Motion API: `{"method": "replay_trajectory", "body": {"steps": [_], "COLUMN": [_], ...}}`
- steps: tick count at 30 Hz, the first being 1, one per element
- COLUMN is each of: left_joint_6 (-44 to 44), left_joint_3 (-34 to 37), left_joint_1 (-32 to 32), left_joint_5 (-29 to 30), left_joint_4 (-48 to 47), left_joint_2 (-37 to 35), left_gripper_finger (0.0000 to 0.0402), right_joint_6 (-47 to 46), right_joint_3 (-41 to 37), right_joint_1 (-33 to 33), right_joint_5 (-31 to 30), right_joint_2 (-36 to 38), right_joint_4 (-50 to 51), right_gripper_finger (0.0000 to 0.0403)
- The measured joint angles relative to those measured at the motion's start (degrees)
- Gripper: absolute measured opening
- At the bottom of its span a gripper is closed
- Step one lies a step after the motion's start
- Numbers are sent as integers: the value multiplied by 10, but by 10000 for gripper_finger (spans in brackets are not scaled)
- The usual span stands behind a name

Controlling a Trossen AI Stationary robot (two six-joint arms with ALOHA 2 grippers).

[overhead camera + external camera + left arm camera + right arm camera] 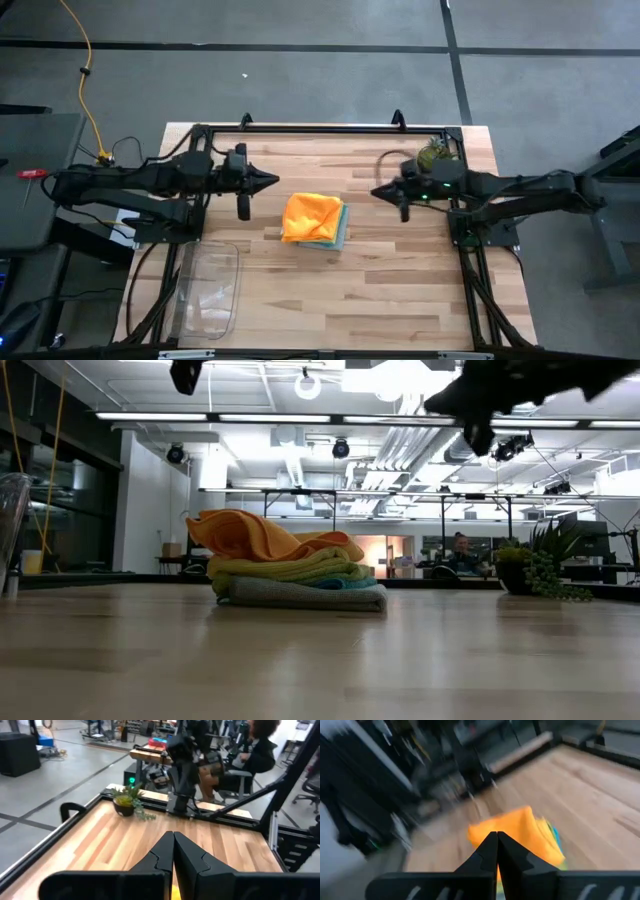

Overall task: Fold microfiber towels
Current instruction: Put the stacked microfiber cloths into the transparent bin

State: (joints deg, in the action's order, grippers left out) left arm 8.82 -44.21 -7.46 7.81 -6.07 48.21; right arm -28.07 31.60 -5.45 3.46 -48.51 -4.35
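A stack of folded microfiber towels (314, 222) lies at the table's middle. The orange one (270, 537) is on top, bunched up, over yellow, lime green, teal, and a grey one (305, 595) that rests on the wood. My left gripper (272, 181) hovers shut to the left of the stack, raised above the table, pointing right. My right gripper (376, 190) is shut and raised to the right of the stack, pointing left at it; its wrist view shows the orange towel (520, 832) beyond the fingertips (496, 836). Neither gripper holds anything.
A clear plastic tray (207, 290) sits near the table's front left corner. A small potted green plant (434, 156) stands at the far right, close behind my right arm. A person sits in the room beyond the table (255, 750).
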Motion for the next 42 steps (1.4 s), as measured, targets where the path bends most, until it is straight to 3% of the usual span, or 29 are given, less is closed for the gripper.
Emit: {"method": "replay_trajectory", "body": {"steps": [4,9,14,22,27,33,42], "left_joint_6": [0,1,30,33,57,50,-15], "left_joint_3": [0,-2,-57,-153,-194,-199,-169], "left_joint_1": [0,0,-12,-11,-5,-7,-57], "left_joint_5": [-5,0,-5,-101,-125,-78,-78], "left_joint_4": [35,79,-5,-49,-99,-136,-153], "left_joint_2": [32,95,206,422,528,577,580], "left_gripper_finger": [0,0,0,0,0,0,0], "right_joint_6": [-15,24,26,24,24,12,9], "right_joint_3": [-59,-62,-62,-62,-62,-62,-62], "right_joint_1": [0,0,-3,-3,-3,-3,-3], "right_joint_5": [-25,-48,-48,-48,-48,-48,-48], "right_joint_2": [92,137,133,95,70,50,35], "right_joint_4": [-65,-76,-69,-58,-59,-58,-61], "right_gripper_finger": [0,0,0,0,0,0,0]}}
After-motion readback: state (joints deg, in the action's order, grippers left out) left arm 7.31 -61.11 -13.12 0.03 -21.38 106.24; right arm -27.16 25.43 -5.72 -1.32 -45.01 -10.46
